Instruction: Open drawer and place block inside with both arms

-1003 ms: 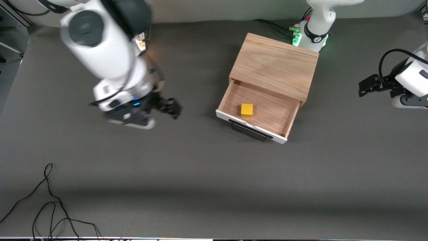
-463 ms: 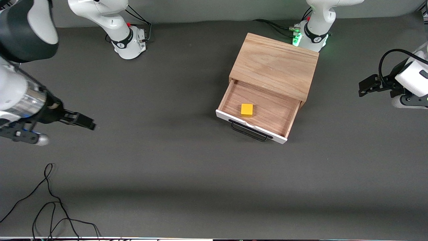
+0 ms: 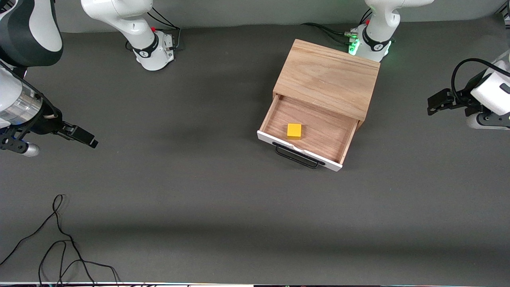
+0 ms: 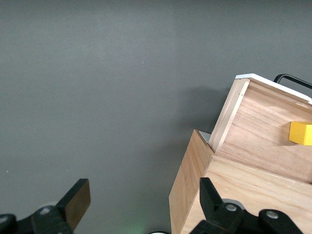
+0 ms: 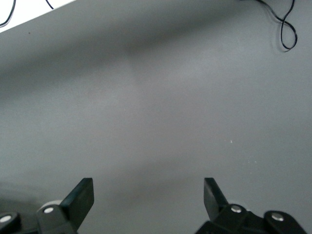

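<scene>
The drawer [image 3: 318, 131] stands pulled out of the light-wood box [image 3: 326, 75], with its white front and black handle [image 3: 297, 156] toward the front camera. The yellow block [image 3: 294, 130] lies on the drawer's wood floor close to the front panel. In the left wrist view the block [image 4: 301, 133] and drawer [image 4: 263, 126] show off to one side. My left gripper [image 3: 431, 105] [image 4: 144, 197] is open and holds nothing, over the table at the left arm's end. My right gripper [image 3: 85, 137] [image 5: 147, 195] is open over bare table at the right arm's end.
Loose black cables [image 3: 59, 239] lie on the grey table near its front edge at the right arm's end, and a cable [image 5: 285, 24] also shows in the right wrist view. The arm bases [image 3: 153, 52] [image 3: 370, 44] stand along the back edge.
The right arm has swung away from the middle of the table to its own end, open and holding nothing. Drawer, block and left arm have stayed put.
</scene>
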Tool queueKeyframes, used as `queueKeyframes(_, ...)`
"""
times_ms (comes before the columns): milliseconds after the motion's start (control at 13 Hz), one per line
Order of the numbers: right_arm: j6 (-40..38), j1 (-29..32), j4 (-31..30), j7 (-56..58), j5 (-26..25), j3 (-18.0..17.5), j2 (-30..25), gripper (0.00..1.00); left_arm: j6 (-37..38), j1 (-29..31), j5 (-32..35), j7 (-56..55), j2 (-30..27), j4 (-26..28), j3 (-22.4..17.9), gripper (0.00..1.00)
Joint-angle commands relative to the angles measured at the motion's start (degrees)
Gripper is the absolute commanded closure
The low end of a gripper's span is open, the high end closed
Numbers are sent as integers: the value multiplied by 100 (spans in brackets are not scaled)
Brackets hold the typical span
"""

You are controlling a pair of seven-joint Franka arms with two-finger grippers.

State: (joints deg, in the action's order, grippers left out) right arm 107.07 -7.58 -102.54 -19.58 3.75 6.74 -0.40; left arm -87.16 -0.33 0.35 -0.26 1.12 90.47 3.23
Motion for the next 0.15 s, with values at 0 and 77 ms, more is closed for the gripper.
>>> queueKeyframes(0, -115, -86, -99, 147, -15, 169, -153, 0, 24, -29, 1, 96, -24, 14, -33, 0)
queueKeyframes(77, -143, -95, -99, 156, -15, 178, -153, 0, 24, -29, 1, 96, -33, 14, -33, 0)
